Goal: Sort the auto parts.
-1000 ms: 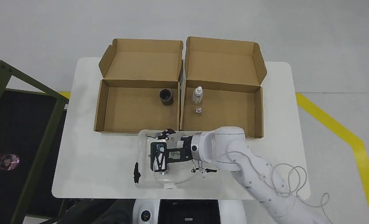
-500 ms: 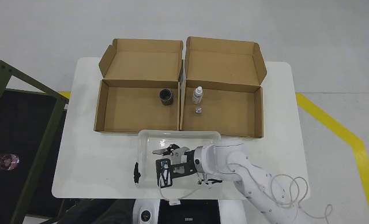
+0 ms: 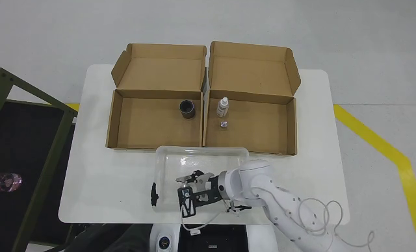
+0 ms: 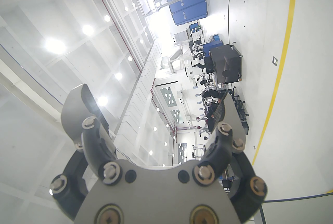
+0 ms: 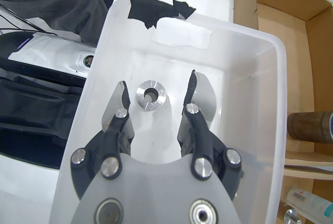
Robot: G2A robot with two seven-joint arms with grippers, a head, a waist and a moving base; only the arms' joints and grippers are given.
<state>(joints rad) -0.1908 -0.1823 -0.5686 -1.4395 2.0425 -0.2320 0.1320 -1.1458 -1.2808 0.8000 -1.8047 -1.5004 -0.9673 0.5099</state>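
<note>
A silver metal ring lies flat on the floor of the clear plastic tray. My right gripper hangs open well above the ring, touching nothing. From above, the right gripper sits over the tray near the table's front edge. A dark cylinder stands in the left cardboard box. A white bottle and a small bolt are in the right box. My left gripper is open, holds nothing and points out across the room.
Black tape and a white label stick to the tray's end wall. Both box lids stand open at the back. The dark cylinder and the bottle lie beyond the tray's long wall.
The right arm has drawn its gripper toward the table's front edge over the tray, with the fingers still open. Nothing in the boxes has moved.
</note>
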